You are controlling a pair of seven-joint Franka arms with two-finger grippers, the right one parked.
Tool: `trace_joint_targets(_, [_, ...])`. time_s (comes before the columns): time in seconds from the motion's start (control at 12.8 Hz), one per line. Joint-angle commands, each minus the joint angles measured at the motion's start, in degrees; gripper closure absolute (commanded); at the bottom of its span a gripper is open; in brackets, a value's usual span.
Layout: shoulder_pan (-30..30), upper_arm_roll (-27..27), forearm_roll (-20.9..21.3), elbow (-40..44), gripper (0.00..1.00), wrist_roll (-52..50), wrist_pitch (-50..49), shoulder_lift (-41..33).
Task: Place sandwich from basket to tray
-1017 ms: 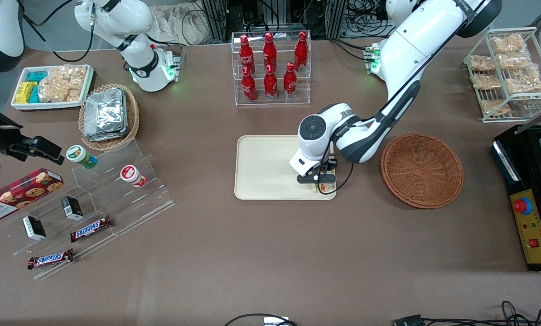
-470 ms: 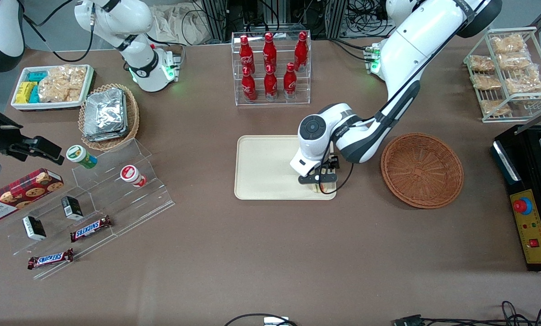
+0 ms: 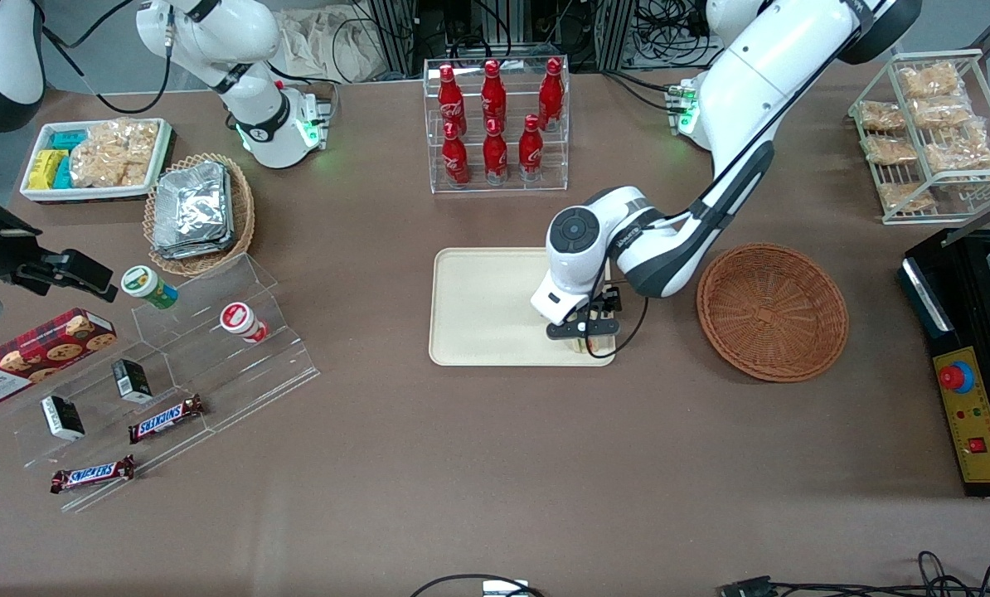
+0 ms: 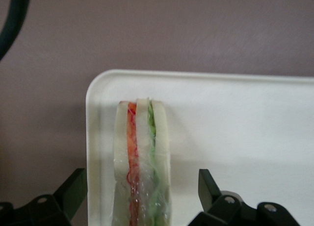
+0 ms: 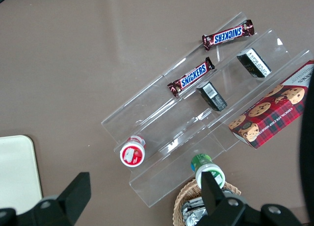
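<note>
My gripper [image 4: 142, 196] hangs just over the tray's short edge with its jaws spread wide. In the wrist view there is clear daylight between each dark finger [image 4: 73, 187] and the bread, so nothing is clamped. Between the jaws sits the sandwich [image 4: 141, 162], standing on its edge on the tray [image 4: 235, 128] and tucked into a rounded corner, close to the rim. It looks released to me; the step in hand is backing away cleanly.

To do that well, I would lift straight up and keep the jaws spread — any sideways drift risks a finger catching the wrap and tipping the wedge over the rim, which lies just inside one jaw.

The sandwich's long axis runs away from the gripper, along the tray's short rim. Its layers run the same way: orange-red filling toward the rim, green toward the tray's middle.

Outward from the jaws, the basket [image 3: 772, 312] sits empty, toward the working arm's end of the table.
</note>
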Motion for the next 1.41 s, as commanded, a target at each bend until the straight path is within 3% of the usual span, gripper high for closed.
trace_joint_targets(0.0, [0.4,-0.4,-9.0,2.9,0.0,5.8,-8.1,-9.7])
trace_joint_targets(0.16, [2.0,1.3,-19.6,10.7,0.0,16.2,-20.4,-15.1])
trace_joint_targets(0.23, [2.1,4.3,-22.6,14.4,0.0,19.8,-26.4,-17.3])
trace_joint_targets(0.7, [1.5,23.0,-27.8,14.5,0.0,38.0,-40.0,-29.7])
trace_joint_targets(1.02, [2.2,27.3,-28.9,14.0,0.0,41.4,-39.4,-32.2])
trace_joint_targets(1.1, [1.9,29.3,-30.9,12.7,0.0,42.4,-39.3,-33.8])
trace_joint_targets(1.33, [2.0,33.8,-31.1,5.6,0.0,46.7,-35.0,-39.2])
